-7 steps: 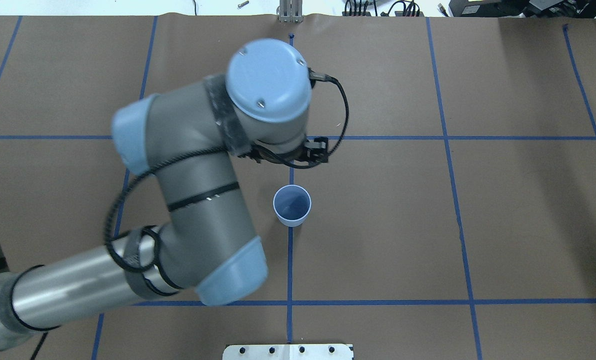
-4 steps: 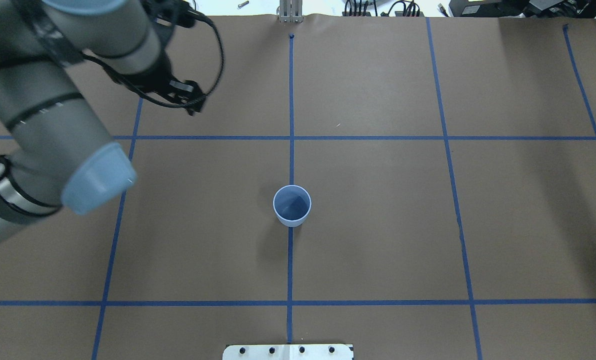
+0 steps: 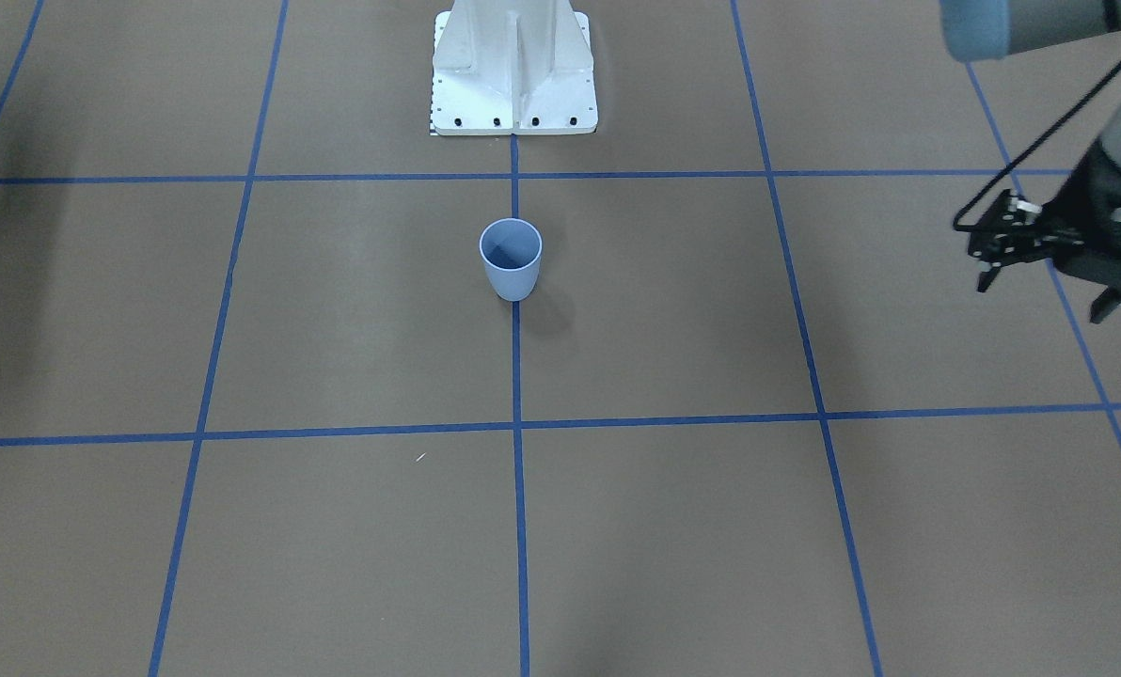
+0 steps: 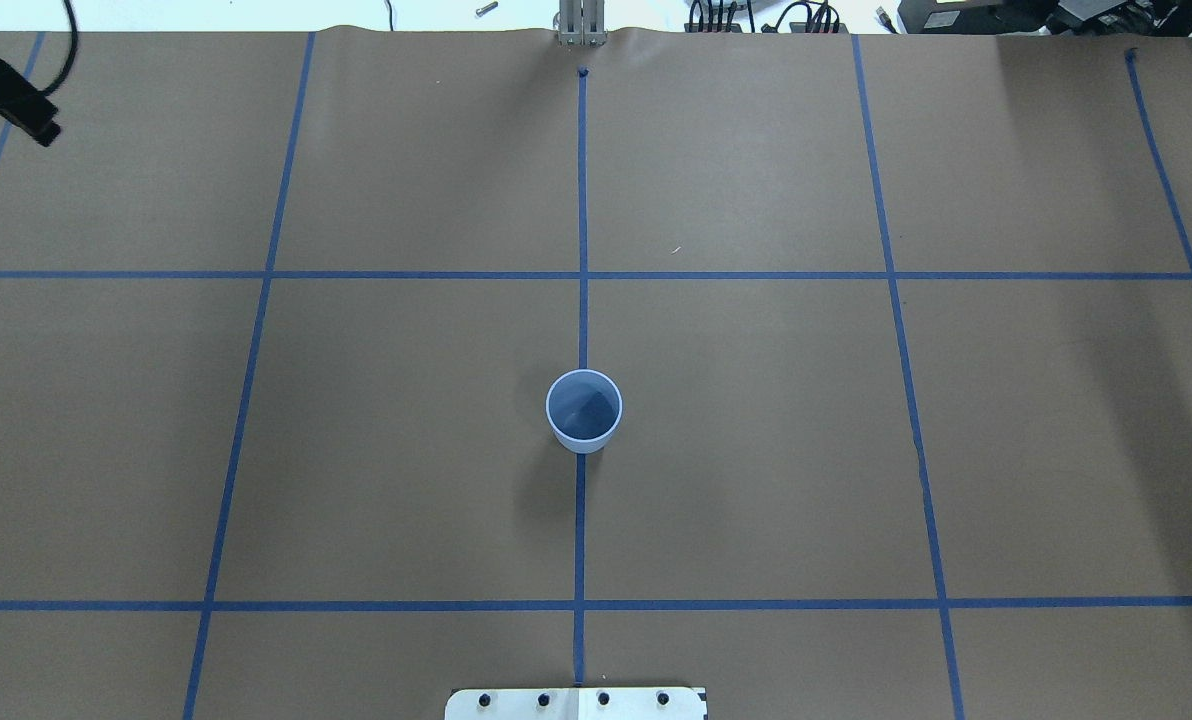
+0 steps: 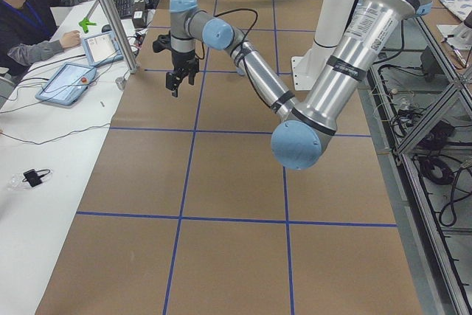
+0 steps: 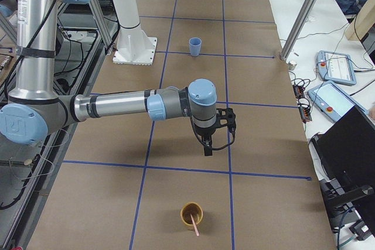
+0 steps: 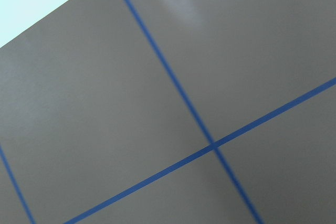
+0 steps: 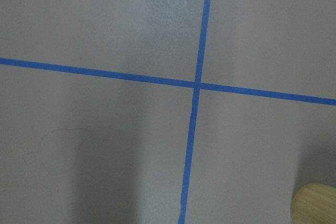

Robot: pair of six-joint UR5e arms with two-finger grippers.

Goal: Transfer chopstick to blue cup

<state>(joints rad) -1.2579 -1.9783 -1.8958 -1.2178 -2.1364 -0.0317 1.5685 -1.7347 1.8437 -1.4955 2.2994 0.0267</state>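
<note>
Two claws are hanging over the worktop (image 3: 673,527): the left claw (image 3: 1042,295) is gaping wide and holding nothing, and the right claw (image 6: 207,149) is too. The chopstick (image 6: 194,226) is leaning in a tan cup (image 6: 184,215), well apart from the blue cup (image 3: 511,259).

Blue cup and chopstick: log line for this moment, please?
blue cup upright, empty | chopstick in tan cup | left gripper open, empty | right gripper open, empty
</note>
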